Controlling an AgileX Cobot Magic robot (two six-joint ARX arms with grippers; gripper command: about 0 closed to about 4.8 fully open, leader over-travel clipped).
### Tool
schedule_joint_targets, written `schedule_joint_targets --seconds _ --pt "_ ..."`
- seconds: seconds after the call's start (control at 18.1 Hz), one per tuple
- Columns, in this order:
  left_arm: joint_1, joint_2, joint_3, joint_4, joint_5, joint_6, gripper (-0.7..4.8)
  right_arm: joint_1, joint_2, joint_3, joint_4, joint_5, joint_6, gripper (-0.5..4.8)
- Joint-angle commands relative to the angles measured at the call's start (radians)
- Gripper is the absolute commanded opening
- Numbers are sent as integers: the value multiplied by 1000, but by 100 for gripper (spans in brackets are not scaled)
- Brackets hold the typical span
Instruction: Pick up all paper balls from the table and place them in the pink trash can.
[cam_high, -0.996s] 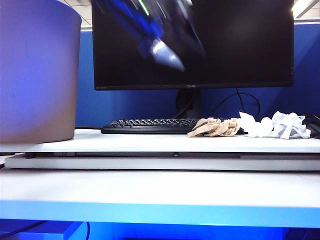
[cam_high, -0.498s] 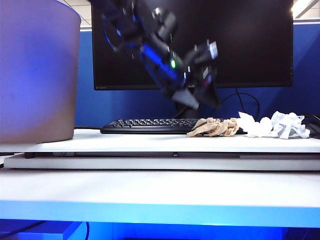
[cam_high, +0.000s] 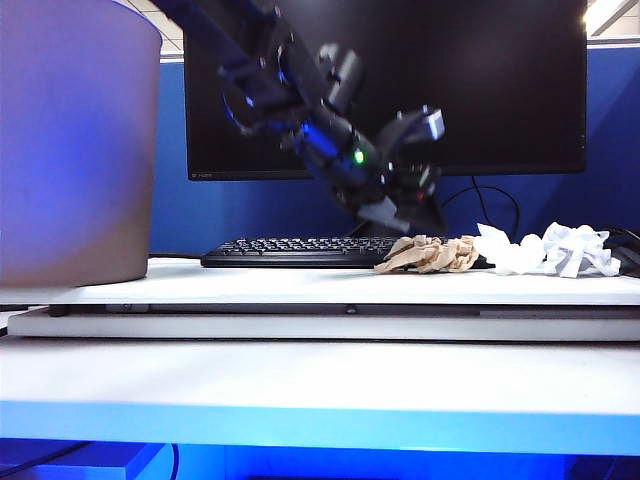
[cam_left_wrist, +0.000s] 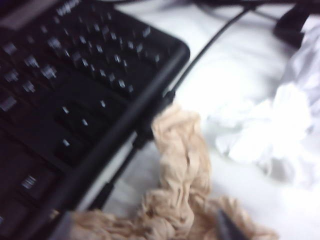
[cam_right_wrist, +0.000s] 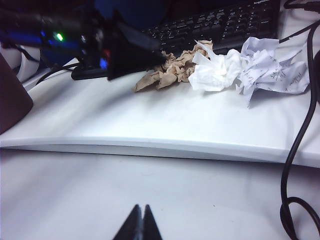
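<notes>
My left gripper (cam_high: 405, 215) has swung down from high in front of the monitor (cam_high: 480, 80) a second ago; now just above the tan paper ball (cam_high: 430, 254), beside the keyboard (cam_high: 290, 250). Jaws apart, holding nothing; mostly open. White paper balls (cam_high: 550, 250) touch the tan one on its far side from the keyboard. Pink trash can (cam_high: 75, 150) well apart, left of the keyboard. Pick seems imminent. Right gripper (cam_right_wrist: 139, 225) closed, empty, low over the surface (cam_right_wrist: 200, 195).

Only small pale lettering on the monitor's (cam_high: 470, 90) lower bezel, at its left end, and on the keyboard showed, too tiny or blurred to read; scribbles on one paper ball (cam_right_wrist: 272, 65) stayed illegible.
</notes>
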Motion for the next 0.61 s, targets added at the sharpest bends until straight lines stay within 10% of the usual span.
schedule_joint_targets --seconds 0.06,0.17,0.28,0.61 --pt "-2 13 3 11 10 -6 371 1 -2 -4 14 -2 0 -1" --pt "-2 24 3 14 9 -6 348 0 -2 -4 14 -2 0 -1" --pt "-1 29 3 10 -2 -6 -15 1 -2 -4 14 -2 0 -1" --pt "-3 -40 159 -230 -14 9 -6 0 -2 -4 23 -1 0 -1"
